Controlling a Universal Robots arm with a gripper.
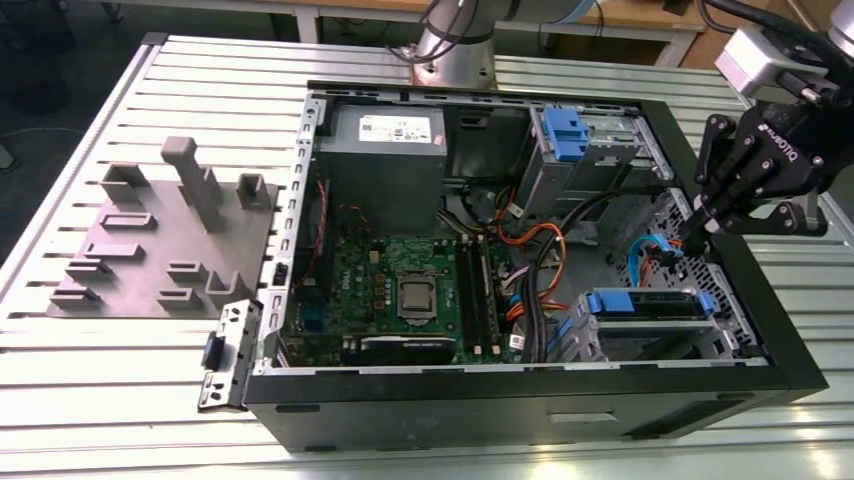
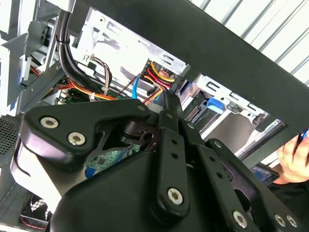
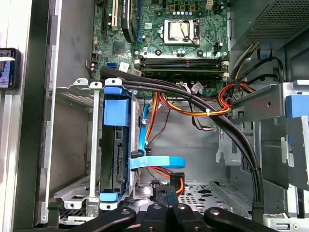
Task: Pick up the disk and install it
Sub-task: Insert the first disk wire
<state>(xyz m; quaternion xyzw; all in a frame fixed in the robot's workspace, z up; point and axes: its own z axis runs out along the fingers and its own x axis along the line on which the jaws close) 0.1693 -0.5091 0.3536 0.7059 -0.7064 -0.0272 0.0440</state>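
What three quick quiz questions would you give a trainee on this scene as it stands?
1. True or false: the disk sits in the metal drive cage.
2. The gripper hangs nearest to: A the motherboard; B the case wall at the exterior view's right; C the grey fixture plate.
3. Fill in: the disk's plastic carrier is ____.
Key: 1 true; 2 B; 3 blue.
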